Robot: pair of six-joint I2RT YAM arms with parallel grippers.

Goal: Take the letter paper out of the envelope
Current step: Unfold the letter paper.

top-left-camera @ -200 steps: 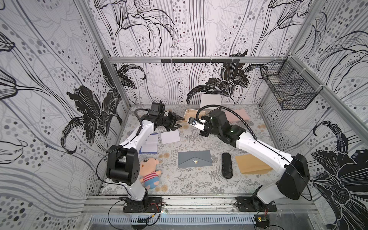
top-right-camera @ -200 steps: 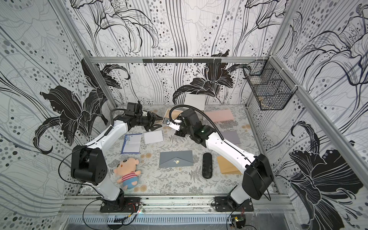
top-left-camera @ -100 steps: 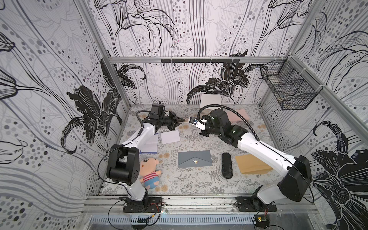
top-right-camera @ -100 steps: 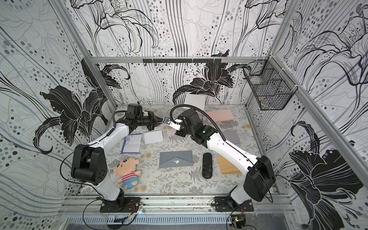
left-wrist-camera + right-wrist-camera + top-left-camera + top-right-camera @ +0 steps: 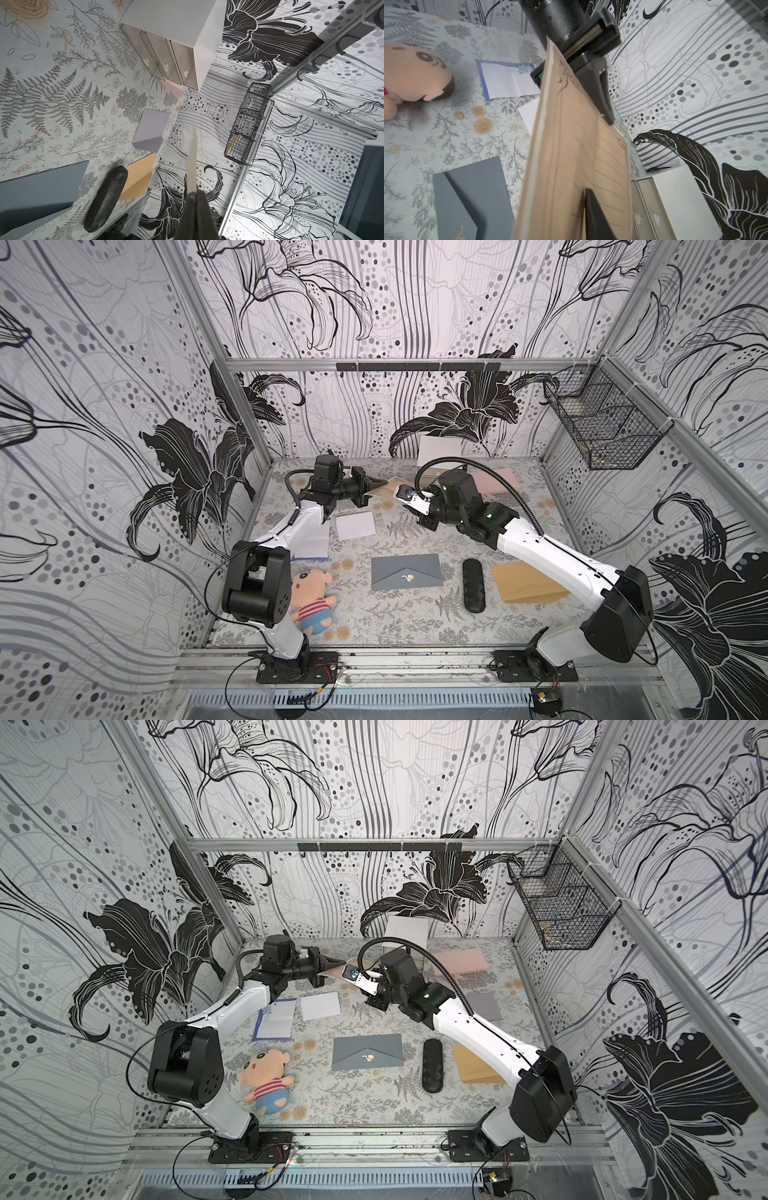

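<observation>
While the left gripper pinches one end of the tan, lined letter paper, the sheet hangs in the air above the middle of the table, spanning the gap between the two arms. The left jaws are closed tight on it, as the left wrist view shows (there the paper appears edge-on, as a thin pale strip). At the sheet's other end, one dark finger of the right gripper lies against the lined face. Its partner is hidden behind the paper, so whether that grip is clamped or slack cannot be told. Below, a grey envelope lies flat near the table's centre, and a brown envelope rests toward its right edge.
</observation>
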